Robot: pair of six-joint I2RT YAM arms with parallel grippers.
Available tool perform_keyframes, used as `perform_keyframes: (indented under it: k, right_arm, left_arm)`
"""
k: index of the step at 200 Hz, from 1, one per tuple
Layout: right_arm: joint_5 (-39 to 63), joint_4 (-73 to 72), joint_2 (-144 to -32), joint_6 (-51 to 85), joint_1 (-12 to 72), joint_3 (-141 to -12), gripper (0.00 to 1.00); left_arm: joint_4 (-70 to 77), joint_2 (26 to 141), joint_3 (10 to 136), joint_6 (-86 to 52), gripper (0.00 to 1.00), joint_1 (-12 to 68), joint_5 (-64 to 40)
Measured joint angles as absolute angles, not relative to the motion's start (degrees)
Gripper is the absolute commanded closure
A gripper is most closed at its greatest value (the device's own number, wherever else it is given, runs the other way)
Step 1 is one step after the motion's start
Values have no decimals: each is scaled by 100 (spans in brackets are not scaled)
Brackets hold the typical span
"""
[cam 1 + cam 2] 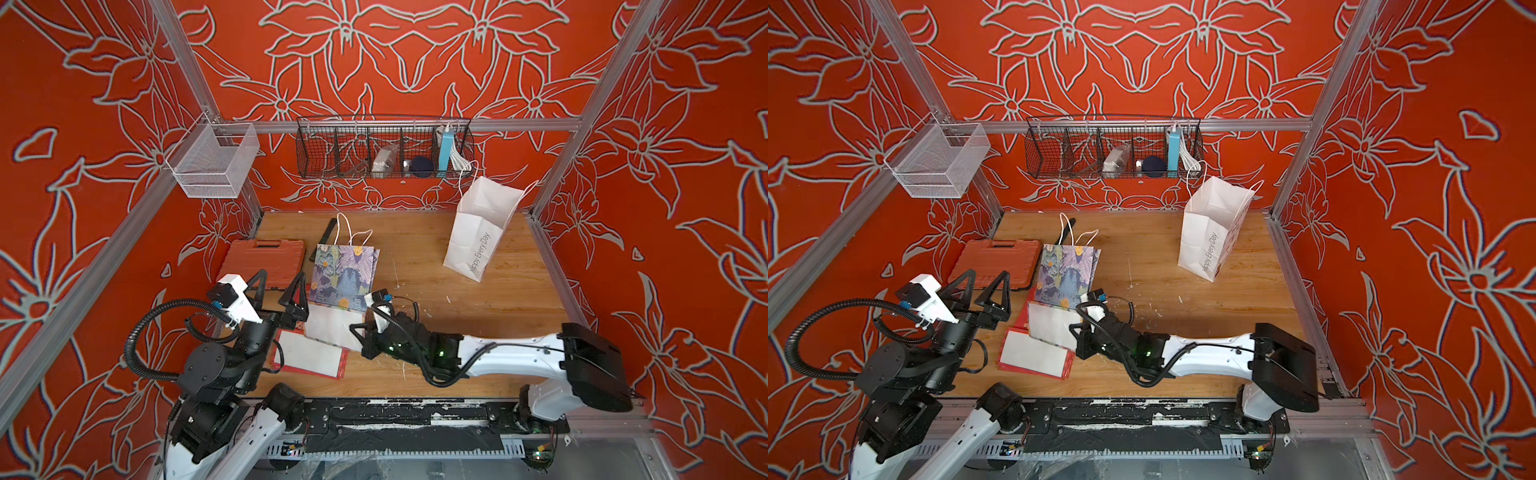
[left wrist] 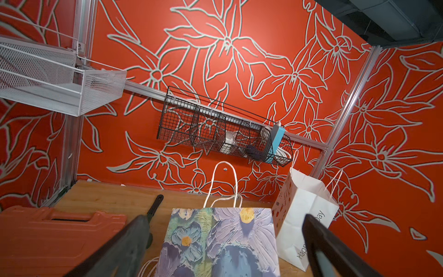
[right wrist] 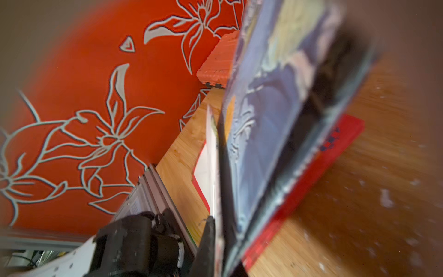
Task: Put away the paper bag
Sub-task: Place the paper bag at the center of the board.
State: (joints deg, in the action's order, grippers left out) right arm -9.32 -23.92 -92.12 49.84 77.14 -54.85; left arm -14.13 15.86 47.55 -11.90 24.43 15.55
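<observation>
**Presently: floral paper bag being gripped at its base by the right claw**

Presently, the floral paper bag [image 1: 343, 276] is being held near the front left of the wooden table [image 1: 478, 311], just beside the orange tool case [image 1: 262, 257]. It is being kept tilted, with its white cord handles pointing toward the rear wall and its white base turned toward the robot. The right gripper [image 1: 358, 334] is being kept closed on that base end. In the right wrist view the bag [image 3: 268, 120] is being seen edge-on, clamped between the two fingers, though much of that picture is being lost to blur.

A flat red item with a white panel [image 1: 309, 357] is being left lying on the table under the bag's lower edge. Whether the two are touching cannot be told.

The left gripper [image 1: 281, 275] is being held above the near end of the tool case with its jaws spread wide and nothing between them. In the left wrist view the floral bag [image 2: 220, 239] is being framed between its two fingers, apart from both.

A white paper bag [image 1: 478, 232] printed "Happy Every Day" is being left standing upright and open at the rear right, well apart from both arms. A black wire basket [image 1: 332, 149] is being carried on the rear rail, and a white mesh basket [image 1: 212, 162] at the rear left corner.
</observation>
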Motion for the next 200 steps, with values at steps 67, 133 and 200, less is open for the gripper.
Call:
perform_keyframes:
  k: [67, 133, 200]
  right_arm:
    - [-1601, -2259, -10595, 6014, 8171, -6519, 100]
    - [-1651, -1942, -11281, 6508, 8178, -6991, 98]
    - [-1776, -1155, -11557, 6576, 8178, -7076, 40]
  left_arm:
    - [-1645, 1671, 5070, -1179, 1, 2443, 1533]
    - [-1750, 1688, 4919, -1367, 1, 2443, 1509]
    - [-1750, 1688, 4630, -1588, 1, 2443, 1466]
